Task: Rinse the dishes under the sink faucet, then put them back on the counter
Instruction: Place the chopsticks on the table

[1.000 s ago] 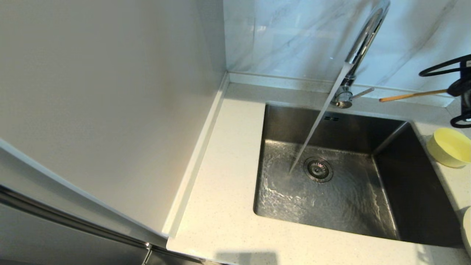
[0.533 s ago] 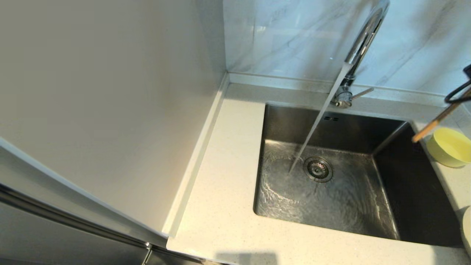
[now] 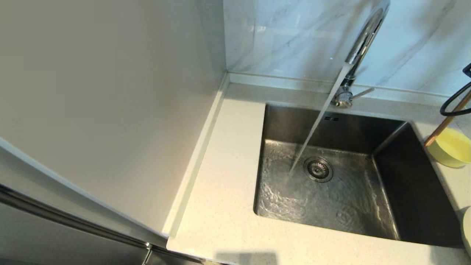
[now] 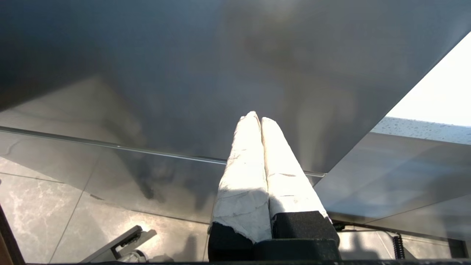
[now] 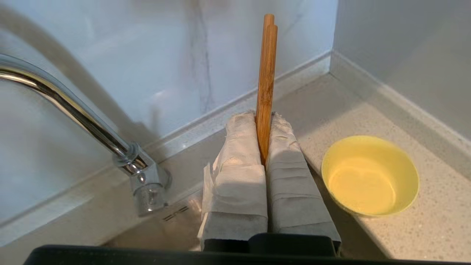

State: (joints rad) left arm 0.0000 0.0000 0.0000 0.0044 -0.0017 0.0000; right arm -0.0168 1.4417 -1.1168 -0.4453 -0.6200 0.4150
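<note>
My right gripper (image 5: 263, 117) is shut on the pair of brown wooden chopsticks (image 5: 265, 77), which stick out past its taped fingers. In the head view the chopsticks (image 3: 445, 125) slant down at the far right edge, their tip over the counter beside the pale yellow bowl (image 3: 450, 148); the gripper itself is out of that view. The yellow bowl (image 5: 369, 176) stands upright on the counter (image 5: 423, 228). The chrome faucet (image 3: 362, 44) pours a stream of water into the steel sink (image 3: 331, 191). A sliver of the white dish (image 3: 467, 230) shows at the right edge. My left gripper (image 4: 256, 117) is shut on nothing, parked away from the sink.
A pale side wall (image 3: 110, 92) stands left of the counter (image 3: 220, 191); the grey-veined marble wall (image 3: 294, 36) rises behind the sink. The faucet's side lever (image 3: 362, 93) points right. A black cable loop (image 3: 454, 101) hangs at the far right.
The chopsticks have swung from lying nearly level near the back wall to slanting steeply down toward the yellow bowl, and the right arm has drawn off toward the right edge. Water keeps running.
</note>
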